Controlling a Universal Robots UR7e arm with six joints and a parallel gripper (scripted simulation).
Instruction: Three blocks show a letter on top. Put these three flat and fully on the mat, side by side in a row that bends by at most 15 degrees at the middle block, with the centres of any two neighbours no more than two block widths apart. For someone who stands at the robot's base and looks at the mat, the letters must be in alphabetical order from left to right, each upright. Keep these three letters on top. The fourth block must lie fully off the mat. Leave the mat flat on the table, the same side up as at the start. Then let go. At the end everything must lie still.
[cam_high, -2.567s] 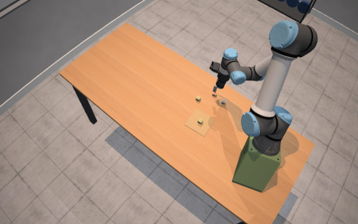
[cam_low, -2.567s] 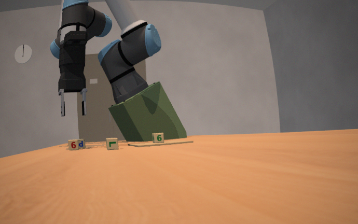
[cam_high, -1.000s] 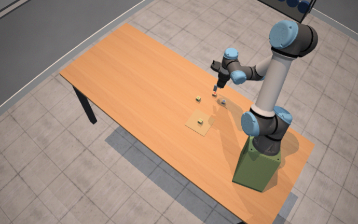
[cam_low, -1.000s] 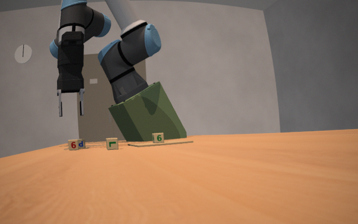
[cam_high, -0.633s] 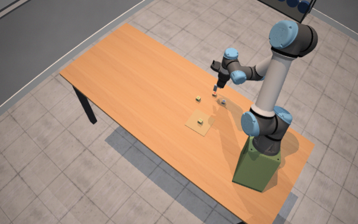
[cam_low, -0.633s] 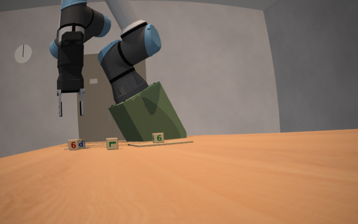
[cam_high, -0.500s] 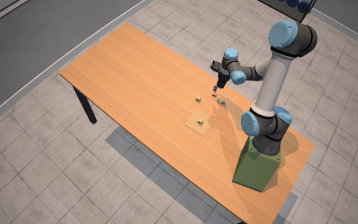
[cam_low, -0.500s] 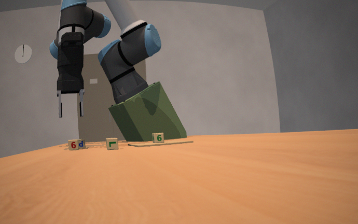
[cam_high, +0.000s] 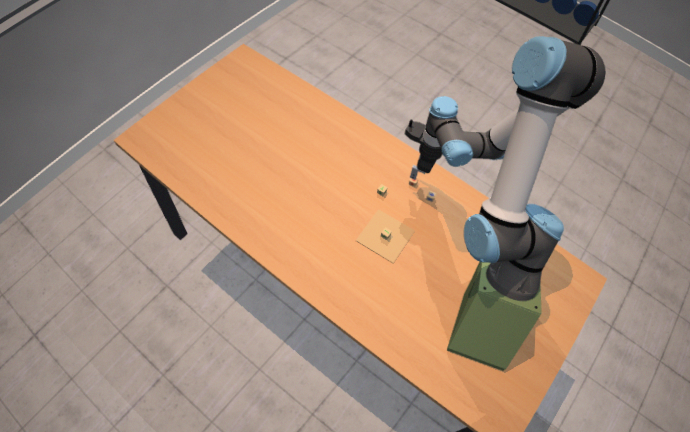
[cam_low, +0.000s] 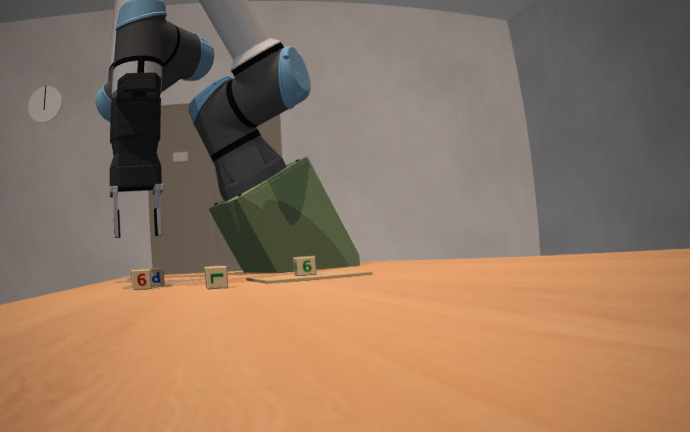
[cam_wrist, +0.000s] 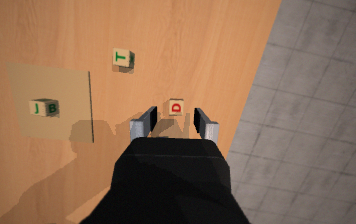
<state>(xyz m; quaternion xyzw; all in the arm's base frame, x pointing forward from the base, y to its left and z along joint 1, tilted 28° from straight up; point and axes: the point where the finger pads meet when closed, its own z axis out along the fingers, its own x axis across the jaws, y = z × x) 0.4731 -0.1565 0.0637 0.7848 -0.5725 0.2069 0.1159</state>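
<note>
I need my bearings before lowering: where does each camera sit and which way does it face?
Top: high above, looking down on table, mat, whole arm.
Exterior: low at table level, facing the base; open pincer hangs above blocks.
Wrist: behind the fingers, looking down at D block.
Shared: exterior and wrist both show the mat.

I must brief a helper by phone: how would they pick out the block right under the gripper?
Find the green pedestal on the table, then the open gripper. The block below it shows a red D on top, unlike the green-lettered T block.

Round wall clock (cam_low: 44, 103), a door (cam_low: 188, 203), apparently shut, grey tiled floor (cam_high: 101, 325).
</note>
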